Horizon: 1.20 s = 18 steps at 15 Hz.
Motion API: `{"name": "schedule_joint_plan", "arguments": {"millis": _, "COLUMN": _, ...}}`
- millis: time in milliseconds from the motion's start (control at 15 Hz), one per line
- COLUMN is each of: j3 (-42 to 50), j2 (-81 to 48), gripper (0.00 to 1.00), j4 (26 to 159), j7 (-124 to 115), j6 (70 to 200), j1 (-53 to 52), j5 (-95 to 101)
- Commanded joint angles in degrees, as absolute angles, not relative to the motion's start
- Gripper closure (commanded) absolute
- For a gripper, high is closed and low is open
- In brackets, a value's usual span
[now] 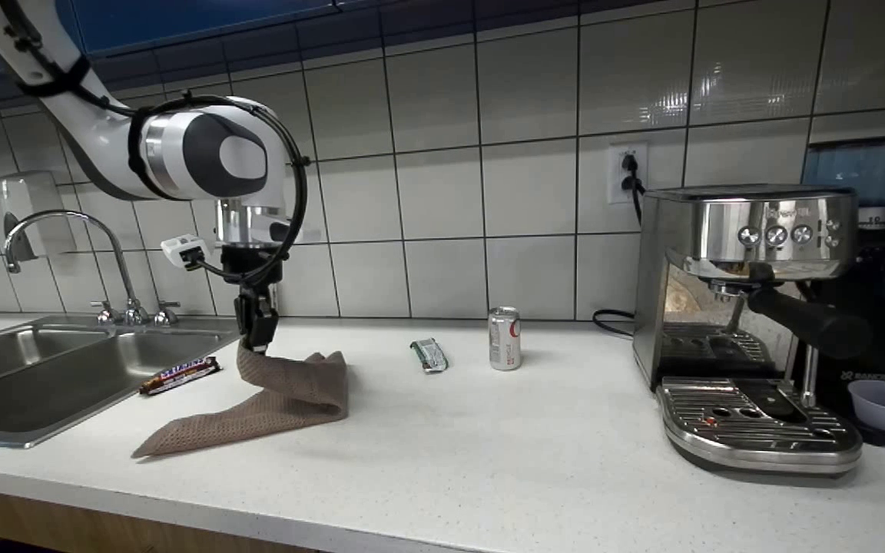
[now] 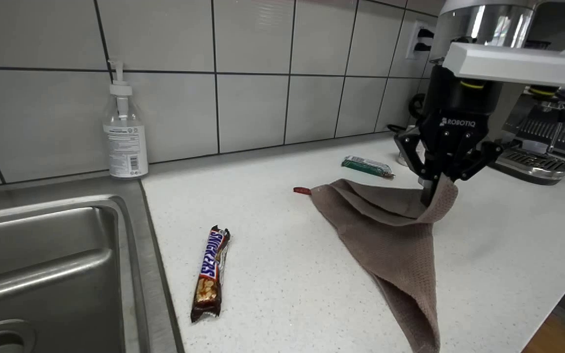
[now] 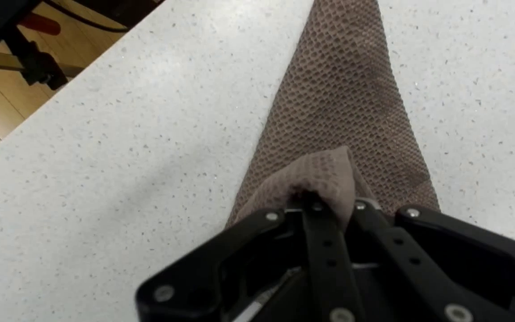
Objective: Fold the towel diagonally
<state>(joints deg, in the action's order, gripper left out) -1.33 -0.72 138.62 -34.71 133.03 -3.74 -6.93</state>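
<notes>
Glossy off-white tiles (image 1: 441, 196) back a speckled white counter (image 1: 488, 461). At left in an exterior view lies a double-basin steel sink (image 1: 66, 384); left of centre, the black two-fingered end effector (image 1: 257, 343) is clamped on a brown textured cloth towel (image 1: 293, 403), whose rest drapes beneath it onto the counter; a silver cylindrical can (image 1: 505, 339) stands right of centre.

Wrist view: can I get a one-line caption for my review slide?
Gripper closed on a raised part of the textured brown towel, over a speckled white counter.
</notes>
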Motion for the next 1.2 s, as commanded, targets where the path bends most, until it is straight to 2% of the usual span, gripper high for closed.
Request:
{"name": "schedule_joint_plan", "arguments": {"millis": 0, "j3": -2.7, "j2": 2.8, "gripper": 0.99, "j4": 142.3, "j7": -33.6, "j6": 133.2, "j1": -4.1, "j5": -8.1}}
{"name": "schedule_joint_plan", "arguments": {"millis": 1133, "j3": -5.5, "j2": 2.6, "gripper": 0.99, "j4": 143.2, "j7": -38.0, "j6": 129.8, "j1": -5.5, "j5": -0.5}}
